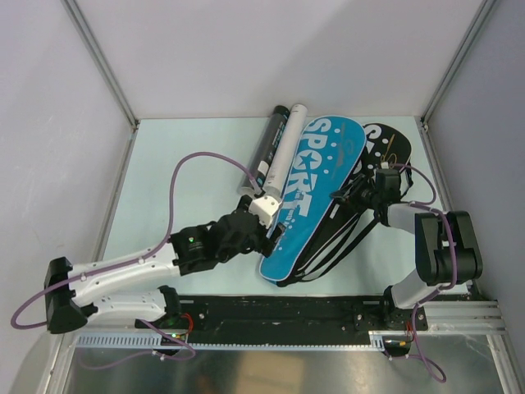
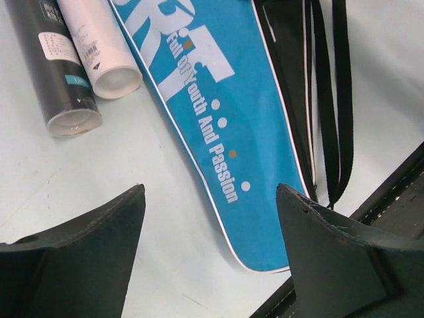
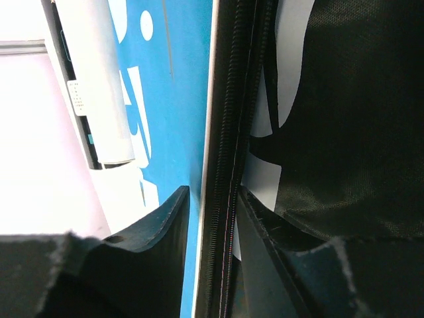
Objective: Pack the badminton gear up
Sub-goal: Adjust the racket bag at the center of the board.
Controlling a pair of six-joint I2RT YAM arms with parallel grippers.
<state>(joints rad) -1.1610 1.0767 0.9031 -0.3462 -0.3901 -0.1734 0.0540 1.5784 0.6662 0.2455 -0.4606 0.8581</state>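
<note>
Top view looks down over the whole table [image 1: 205, 164]; both wrist views close in on the blue bag [image 1: 308, 193].

Blue bag [image 1: 316, 185] with white lettering, black bag [image 1: 385, 152], black tube [image 1: 262, 152], white tube [image 1: 283, 152]

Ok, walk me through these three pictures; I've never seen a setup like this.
Two robot arms are bolted to a pale green table. The overhead view looks down on both; the other two come from cameras on each wrist. On the table lie a long black tube, a long white tube, a blue racket-shaped "SPORT" bag and a black racket-shaped bag partly under it. The left pincer hangs open over the blue bag's narrow end, holding nothing. The right pincer is part open around the black zipped edge between the bags.
</note>
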